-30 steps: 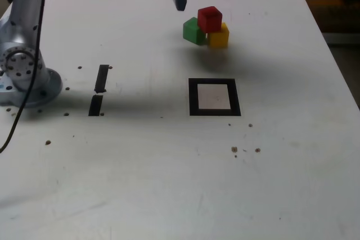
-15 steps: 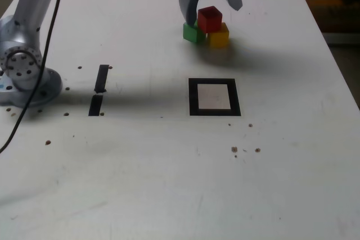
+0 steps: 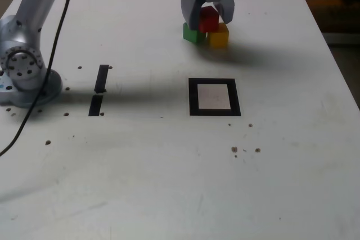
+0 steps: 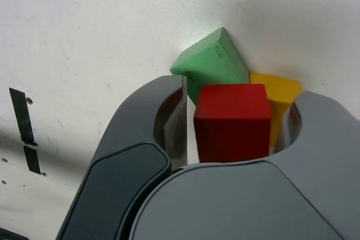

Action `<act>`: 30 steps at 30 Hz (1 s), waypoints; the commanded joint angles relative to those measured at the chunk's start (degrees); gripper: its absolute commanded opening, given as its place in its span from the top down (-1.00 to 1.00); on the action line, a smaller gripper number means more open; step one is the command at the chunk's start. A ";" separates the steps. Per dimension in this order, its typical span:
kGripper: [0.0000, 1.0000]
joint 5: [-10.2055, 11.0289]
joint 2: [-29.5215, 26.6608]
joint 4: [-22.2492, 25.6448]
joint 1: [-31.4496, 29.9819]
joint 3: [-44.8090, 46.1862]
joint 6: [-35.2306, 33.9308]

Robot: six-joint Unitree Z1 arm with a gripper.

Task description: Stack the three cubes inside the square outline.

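The red cube (image 3: 209, 19) (image 4: 230, 119) rests on top of the green cube (image 3: 193, 33) (image 4: 211, 66) and the yellow cube (image 3: 219, 36) (image 4: 278, 94), which sit side by side at the far middle of the table. My gripper (image 3: 209, 22) (image 4: 242, 91) has come down over the pile. Its two grey jaws are on opposite sides of the red cube, with a gap on each side in the wrist view. The square outline (image 3: 193, 96), black tape around a white interior, lies nearer the camera with nothing inside it.
The arm's silver base (image 3: 22, 71) stands at the exterior view's left, with a black cable trailing from it. Two short black tape strips (image 3: 101, 78) (image 4: 19, 116) lie between the base and the square. Small dark specks (image 3: 234, 149) dot the white table.
The gripper came down from above the pile and its jaws swung in from wide open to stand on either side of the red cube. The cubes have not shifted.
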 commanded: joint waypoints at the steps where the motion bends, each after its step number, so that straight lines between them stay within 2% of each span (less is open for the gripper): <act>1: 0.26 -0.25 0.20 0.01 0.15 -0.36 -0.12; 6: 0.46 -0.80 0.02 -0.04 0.13 -1.16 0.19; 9: 0.55 -0.28 -1.78 0.64 0.08 -1.19 0.39; 15: 0.57 2.65 -12.45 3.01 0.53 5.38 1.13; 19: 0.57 2.93 -19.10 2.27 1.84 14.75 1.47; 22: 0.57 2.17 -21.23 -0.76 2.51 21.90 1.54; 28: 0.57 -0.43 -21.17 -12.21 2.67 34.19 1.95; 30: 0.57 -0.73 -20.90 -14.77 2.76 36.66 2.12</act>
